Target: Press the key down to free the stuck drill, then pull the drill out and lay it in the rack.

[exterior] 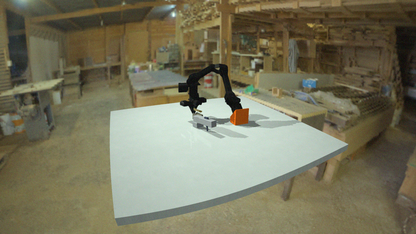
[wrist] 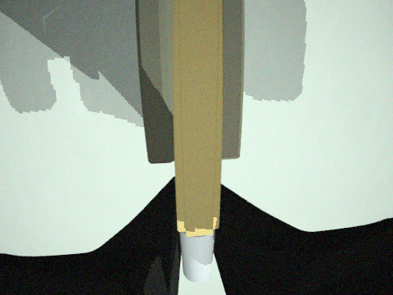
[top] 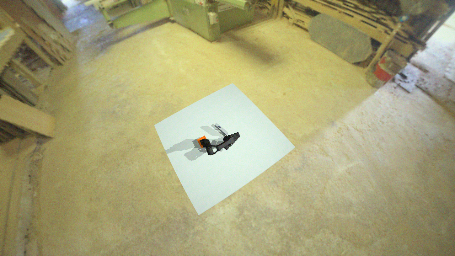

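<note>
My gripper [exterior: 193, 111] [wrist: 191, 183] is shut on the drill [exterior: 198, 110] [wrist: 198, 115], a long tan-brass bar with a silver end between the fingers. The drill is held roughly level above the table. The rack [wrist: 232, 94], a grey-olive grooved block, lies beneath the drill in the wrist view, its groove running nearly along the drill. The drill hides the rack's middle, and any contact between them is not visible. The grey housing block [top: 221, 128] [exterior: 204, 121] stands near the gripper, with the dark blue key [top: 219, 126] [exterior: 207, 128] passing through it.
The orange base mount [top: 201, 140] [exterior: 241, 116] carries the black arm [top: 227, 142] [exterior: 227, 84]. The white table [top: 235, 178] [exterior: 174, 174] bears the block and the arm, whose shadows fall across it.
</note>
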You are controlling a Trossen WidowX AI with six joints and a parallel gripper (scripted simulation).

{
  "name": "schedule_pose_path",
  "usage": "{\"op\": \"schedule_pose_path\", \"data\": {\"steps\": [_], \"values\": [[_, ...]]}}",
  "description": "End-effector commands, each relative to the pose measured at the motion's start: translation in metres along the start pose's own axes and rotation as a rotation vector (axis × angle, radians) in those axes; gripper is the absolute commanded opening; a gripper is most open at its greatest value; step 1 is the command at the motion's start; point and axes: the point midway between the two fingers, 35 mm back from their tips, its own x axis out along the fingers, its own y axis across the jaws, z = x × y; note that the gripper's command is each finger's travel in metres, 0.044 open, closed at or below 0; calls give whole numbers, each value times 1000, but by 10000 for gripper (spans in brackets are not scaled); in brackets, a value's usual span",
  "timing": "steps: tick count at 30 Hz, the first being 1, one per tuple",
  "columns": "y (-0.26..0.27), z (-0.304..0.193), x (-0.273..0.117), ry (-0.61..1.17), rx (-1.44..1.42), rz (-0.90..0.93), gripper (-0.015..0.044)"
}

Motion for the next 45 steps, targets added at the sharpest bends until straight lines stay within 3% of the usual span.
{"op": "schedule_pose_path", "data": {"steps": [1, 21, 38, 45], "values": [[-1, 1, 3, -6, -6, -6, 0], [-2, 2, 28, -5, -6, -6, 0], [-1, -2, 23, 1, 0, -6, 440], [1, 1, -6, -6, -6, -6, 440]]}}
